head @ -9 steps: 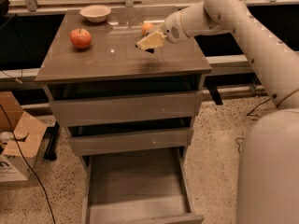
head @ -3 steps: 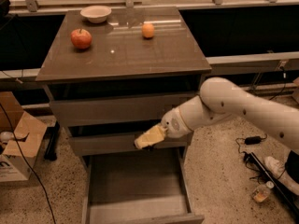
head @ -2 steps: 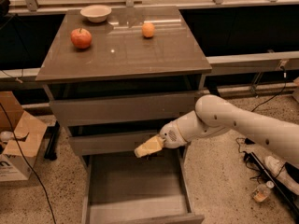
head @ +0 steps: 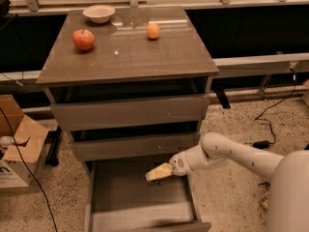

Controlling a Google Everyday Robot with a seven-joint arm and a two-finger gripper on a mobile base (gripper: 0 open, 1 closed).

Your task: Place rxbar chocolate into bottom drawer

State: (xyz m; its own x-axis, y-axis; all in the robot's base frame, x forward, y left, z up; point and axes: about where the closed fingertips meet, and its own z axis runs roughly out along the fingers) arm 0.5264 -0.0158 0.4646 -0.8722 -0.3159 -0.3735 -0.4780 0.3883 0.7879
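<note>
Fingers (head: pixel 162 170) are showing as one narrow pale wedge, pressed close together, and the gripper (head: pixel 150 176) is hanging low over the floor of the open bottom drawer (head: pixel 140 211), toward its back right. The rxbar chocolate is not lying on the counter (head: pixel 125 57) beside the apple (head: pixel 83 39), orange fruit (head: pixel 153 31) and bowl (head: pixel 99 13), so it is probably sitting pinched in that wedge. Releasing well is calling for easing lower, keeping the bar flat, and parting only near the floor.
</note>
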